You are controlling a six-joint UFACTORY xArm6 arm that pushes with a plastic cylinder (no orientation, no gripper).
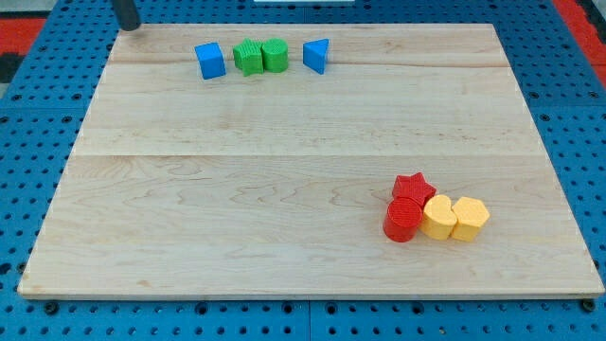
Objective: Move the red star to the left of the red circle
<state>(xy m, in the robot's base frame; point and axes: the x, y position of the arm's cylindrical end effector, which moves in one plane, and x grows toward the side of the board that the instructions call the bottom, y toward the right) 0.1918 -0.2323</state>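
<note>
Camera view puts my tip [128, 26] bare, touching nothing, at the board's top-left corner; red star [413, 187] sits far down-right, touching red circle [403, 220]. Approach comes next, I judge.

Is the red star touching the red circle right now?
Touching. In the camera view the red star sits directly against the top of the red circle, with no board visible between them.

The rod [126, 13] is cut off by the frame's top edge at upper left. The red circle [403, 220] hides the lower part of the red star [414, 187] at lower right.
</note>
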